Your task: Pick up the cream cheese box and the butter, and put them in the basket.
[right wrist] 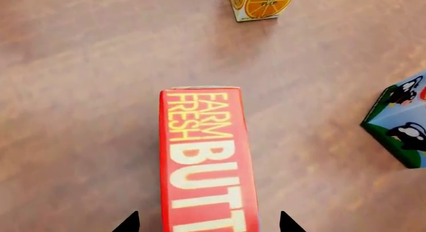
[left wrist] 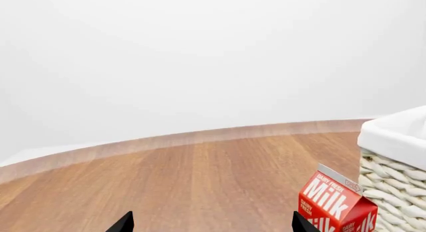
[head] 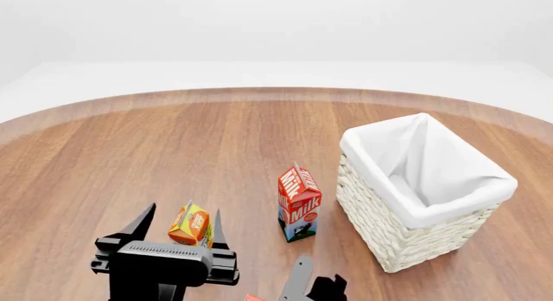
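Observation:
The butter, a red-orange box with yellow "FARM FRESH BUTTER" lettering, lies flat on the wooden table. My right gripper is open, with its two black fingertips on either side of the box and apart from it. In the head view only a red sliver of the butter shows, beside the right gripper at the bottom edge. My left gripper is open and empty, also in its own wrist view. The white wicker basket stands at the right. The cream cheese box is out of view.
A red-and-white milk carton stands upright just left of the basket, and also shows in the left wrist view and the right wrist view. An orange juice carton stands just beyond my left fingers, and also shows in the right wrist view. The basket also shows in the left wrist view.

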You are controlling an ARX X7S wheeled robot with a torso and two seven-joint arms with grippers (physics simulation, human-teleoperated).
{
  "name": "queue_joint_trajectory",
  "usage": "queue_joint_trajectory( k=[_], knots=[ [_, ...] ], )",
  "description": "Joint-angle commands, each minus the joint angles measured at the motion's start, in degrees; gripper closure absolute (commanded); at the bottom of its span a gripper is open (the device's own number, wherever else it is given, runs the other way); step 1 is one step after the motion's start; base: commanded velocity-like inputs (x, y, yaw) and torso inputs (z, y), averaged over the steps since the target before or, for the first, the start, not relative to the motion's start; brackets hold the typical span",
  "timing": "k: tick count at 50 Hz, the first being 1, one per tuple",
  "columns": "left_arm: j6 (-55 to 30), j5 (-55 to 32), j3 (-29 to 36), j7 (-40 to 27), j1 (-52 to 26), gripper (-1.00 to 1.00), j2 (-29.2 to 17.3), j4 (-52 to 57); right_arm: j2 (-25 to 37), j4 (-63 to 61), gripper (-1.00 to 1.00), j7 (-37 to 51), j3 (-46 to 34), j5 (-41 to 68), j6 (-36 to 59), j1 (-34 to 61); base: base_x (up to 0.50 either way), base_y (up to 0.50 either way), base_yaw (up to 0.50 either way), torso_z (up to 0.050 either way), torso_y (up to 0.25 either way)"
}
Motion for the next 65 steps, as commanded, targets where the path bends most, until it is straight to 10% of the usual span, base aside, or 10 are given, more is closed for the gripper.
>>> queue_joint_trajectory(
  k=[1, 41, 42, 65],
  knots=[
    [-0.16, -0.17, 0.05, -0.18, -0.12, -1.0, -0.13, 0.12, -0.69, 2.53, -1.0, -0.61, -1.55, -1.83, -1.04, -0.21, 0.0, 0.0, 0.0, 0.0, 0.0],
    [0.18, -0.48, 0.59, -0.4, -0.39, -1.0, -0.44, -0.04, -2.68, 7.3, -1.0, -1.0, -4.73, -4.57, -2.46, -1.14, 0.0, 0.0, 0.0, 0.0, 0.0],
    [0.2, -0.53, 0.51, -0.44, -0.3, -1.0, -0.51, 0.08, -2.54, 6.97, 1.0, -0.65, -4.82, -4.89, -2.69, -1.3, 0.0, 0.0, 0.0, 0.0, 0.0],
    [0.22, -0.63, 0.77, -0.75, -0.53, -1.0, -0.61, -0.1, -0.75, -1.05, 1.0, 8.24, 2.99, 2.72, 1.98, -2.83, 0.0, 0.0, 0.0, 0.0, 0.0]
  ],
)
